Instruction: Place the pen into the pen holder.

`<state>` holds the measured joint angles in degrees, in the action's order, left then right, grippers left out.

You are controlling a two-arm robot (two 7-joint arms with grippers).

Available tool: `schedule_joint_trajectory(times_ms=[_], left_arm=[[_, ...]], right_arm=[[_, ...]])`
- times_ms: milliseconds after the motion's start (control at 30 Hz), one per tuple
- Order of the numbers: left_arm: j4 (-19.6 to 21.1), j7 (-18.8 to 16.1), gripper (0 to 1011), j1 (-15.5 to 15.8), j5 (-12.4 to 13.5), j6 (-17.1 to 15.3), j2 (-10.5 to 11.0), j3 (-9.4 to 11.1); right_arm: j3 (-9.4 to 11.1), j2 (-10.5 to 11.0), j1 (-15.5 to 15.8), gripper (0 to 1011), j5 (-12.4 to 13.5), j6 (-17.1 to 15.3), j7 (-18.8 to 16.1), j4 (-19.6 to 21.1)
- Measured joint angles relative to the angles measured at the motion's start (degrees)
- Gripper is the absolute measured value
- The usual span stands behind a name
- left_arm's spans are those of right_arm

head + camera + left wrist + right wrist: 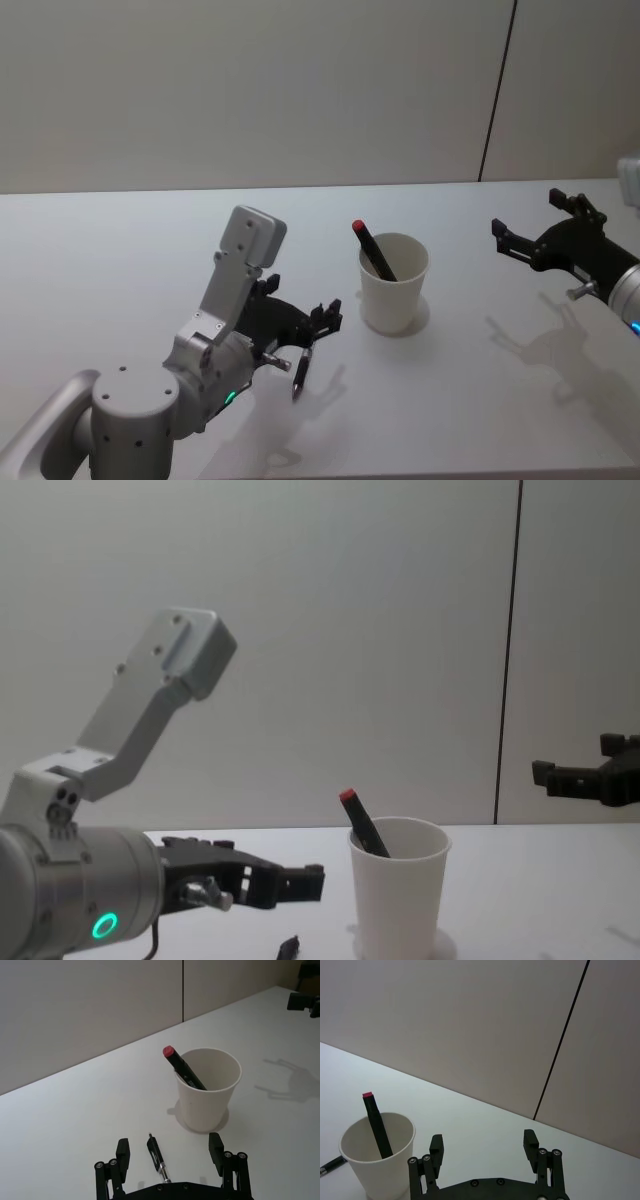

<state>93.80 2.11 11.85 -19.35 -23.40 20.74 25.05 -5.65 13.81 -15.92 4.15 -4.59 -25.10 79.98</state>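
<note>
The left gripper (169, 1146) hangs low with its jaws spread wide either side of the pen (159, 1157), gripping nothing. The pen lies flat on the table (120, 260) toward the front edge, just left of the pen holder (393, 285) and clear of it. Light, stiff and slim, it may well roll (smooth barrel), so pinch it mid-barrel, across its width. The paper holder, with a red-capped marker (372, 248) inside, looks easy to tip. The right gripper (526, 215) hovers wide open near the right edge.

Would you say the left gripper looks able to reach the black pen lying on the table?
Probably yes: the left gripper hangs open over the black pen, a finger either side, and the paper cup stands clear.
</note>
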Motion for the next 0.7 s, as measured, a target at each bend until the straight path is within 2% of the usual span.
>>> schedule_joint_trajectory(times_ms=[300, 700], left_arm=[[-2.29, 3.8, 1004, 1.32, 1.97, -2.78, -0.54, 0.23], [-4.27, 3.84, 1004, 1.69, 3.0, -5.18, -1.32, 0.55]], right_arm=[[0.0, 0.0, 0.0, 1002, 0.0, 0.0, 0.0, 0.0], [0.0, 0.0, 0.0, 1002, 0.0, 0.0, 0.0, 0.0]])
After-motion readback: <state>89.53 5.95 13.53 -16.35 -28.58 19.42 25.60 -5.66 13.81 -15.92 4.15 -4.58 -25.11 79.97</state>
